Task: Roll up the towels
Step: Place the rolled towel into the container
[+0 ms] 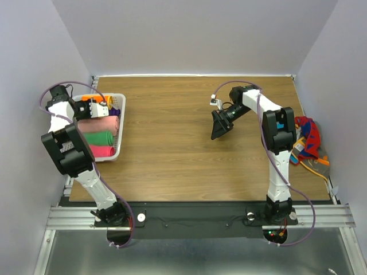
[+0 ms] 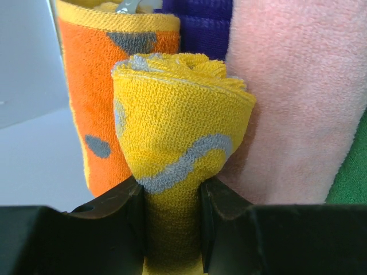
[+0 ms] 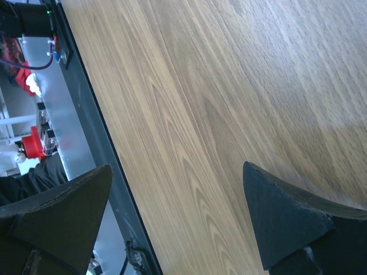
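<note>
On the table [image 1: 172,143], the basket [image 1: 121,132] sits at nine o'clock, loose towels [image 1: 307,143] at three. The right gripper [image 3: 176,167] gapes wide, empty. The left gripper [image 2: 172,192], partly closed, pinches a yellow roll [image 2: 183,114]; it should seat this beside the orange roll [image 2: 86,86] before releasing.

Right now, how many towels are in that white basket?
6 visible: orange roll and purple roll at the far end, yellow roll in the left gripper, then pale pink roll, green roll, bright pink roll nearest. The left arm may hide more.
</note>
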### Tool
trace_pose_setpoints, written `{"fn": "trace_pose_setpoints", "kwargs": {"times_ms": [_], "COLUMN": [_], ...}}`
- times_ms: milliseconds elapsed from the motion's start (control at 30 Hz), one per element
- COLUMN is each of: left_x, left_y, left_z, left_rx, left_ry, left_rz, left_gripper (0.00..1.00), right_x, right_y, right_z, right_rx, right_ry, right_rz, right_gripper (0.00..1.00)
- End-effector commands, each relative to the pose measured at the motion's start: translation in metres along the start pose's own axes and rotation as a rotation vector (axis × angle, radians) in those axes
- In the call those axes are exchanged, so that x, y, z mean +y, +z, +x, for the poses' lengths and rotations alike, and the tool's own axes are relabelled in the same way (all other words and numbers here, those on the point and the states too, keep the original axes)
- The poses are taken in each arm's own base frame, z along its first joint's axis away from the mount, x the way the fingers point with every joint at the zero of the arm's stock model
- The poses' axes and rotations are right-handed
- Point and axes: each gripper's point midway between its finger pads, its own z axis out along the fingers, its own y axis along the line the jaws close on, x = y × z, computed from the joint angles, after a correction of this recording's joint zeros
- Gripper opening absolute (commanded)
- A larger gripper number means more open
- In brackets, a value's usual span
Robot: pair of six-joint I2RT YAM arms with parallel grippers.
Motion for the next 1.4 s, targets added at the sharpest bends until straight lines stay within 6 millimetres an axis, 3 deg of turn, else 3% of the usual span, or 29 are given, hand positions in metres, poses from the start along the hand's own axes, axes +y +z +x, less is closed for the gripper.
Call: {"fn": "trace_pose_setpoints", "kwargs": {"times_ms": [0,100,167,233,533,567,733,767,833,1000,1200,1233,1367], "left_x": [0.024,0.016,-0.006,-0.009,-0.014,-0.006,-0.007,-0.009,-0.012,-0.017,-0.018,-0.020,-0.016], "left_y": [-0.032,-0.037,-0.030,-0.025,0.018,0.018,0.023,0.021,0.018,-0.001,-0.027,-0.029,-0.040], "left_z": [-0.028,-0.037,-0.044,-0.043,-0.020,-0.015,-0.010,-0.013,-0.015,-0.023,-0.028,-0.028,-0.031], "left_rx": [-0.079,-0.101,-0.123,-0.120,-0.095,-0.081,-0.076,-0.073,-0.069,-0.062,-0.049,-0.044,-0.028], "left_ry": [0.129,0.156,0.173,0.177,0.109,0.116,0.119,0.129,0.134,0.142,0.151,0.157,0.164], "left_rz": [-0.047,-0.015,0.031,0.029,0.045,0.031,0.055,0.060,0.069,0.094,0.112,0.120,0.116], "left_gripper": [0.00,0.00,0.00,0.00,0.03,0.07,0.23,0.44,0.49,0.63,0.95,0.99,0.99], "right_x": [0.010,0.010,0.010,0.009,0.002,0.002,0.002,0.002,0.004,0.008,0.012,0.012,0.014], "right_y": [-0.009,-0.008,-0.007,-0.007,-0.004,-0.004,-0.003,-0.004,-0.005,-0.007,-0.010,-0.010,-0.011], "right_z": [-0.003,-0.003,-0.003,-0.004,-0.004,-0.004,-0.003,-0.003,-0.004,-0.003,-0.002,-0.002,-0.003], "right_rx": [-0.022,-0.021,-0.021,-0.023,-0.014,-0.013,-0.011,-0.012,-0.016,-0.017,-0.018,-0.020,-0.024], "right_ry": [-0.026,-0.025,-0.018,-0.018,0.004,0.003,0.005,0.007,0.001,-0.013,-0.035,-0.038,-0.056], "right_rz": [0.005,0.004,-0.001,-0.002,0.000,-0.001,-0.001,-0.002,-0.001,0.001,0.010,0.009,0.007], "right_gripper": [1.00,1.00,1.00,1.00,1.00,1.00,1.00,1.00,1.00,1.00,1.00,1.00,1.00]}}
